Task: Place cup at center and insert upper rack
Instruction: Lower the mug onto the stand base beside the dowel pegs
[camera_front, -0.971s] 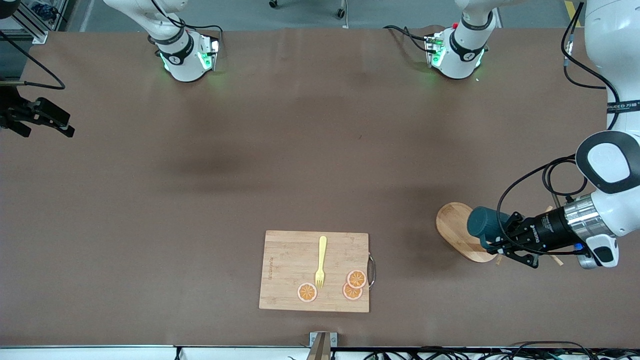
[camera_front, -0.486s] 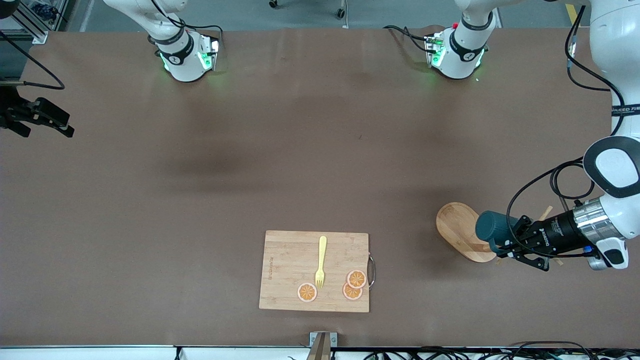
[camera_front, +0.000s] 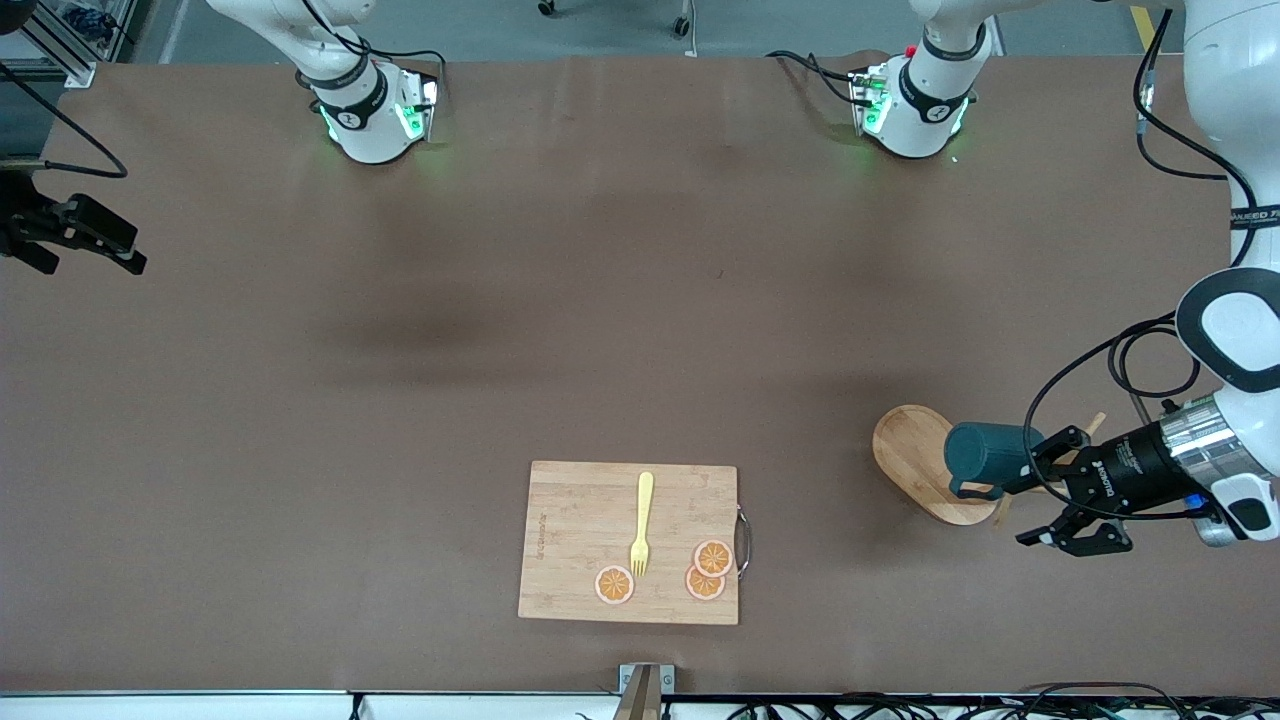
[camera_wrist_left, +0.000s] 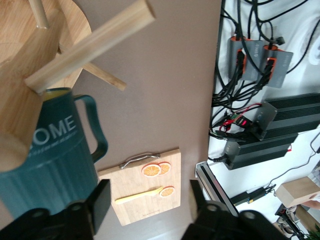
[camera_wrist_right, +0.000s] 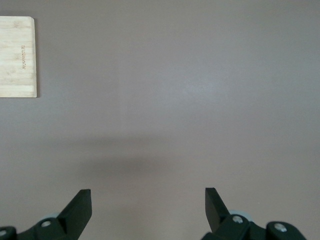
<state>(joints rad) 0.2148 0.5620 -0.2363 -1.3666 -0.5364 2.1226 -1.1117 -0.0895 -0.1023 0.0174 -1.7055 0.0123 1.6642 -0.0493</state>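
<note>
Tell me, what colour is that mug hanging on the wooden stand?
Dark teal cup, with white lettering; clearest in the left wrist view.

You see a dark teal cup (camera_front: 985, 455) with white lettering and vertical ribbing, hung on a pale wooden rack (camera_front: 915, 460). The tabletop (camera_front: 500, 300) is plain brown. A light bamboo cutting board (camera_front: 575, 540) bears a yellow fork (camera_front: 642, 523) and three orange-and-white citrus slices (camera_front: 705, 570).
</note>
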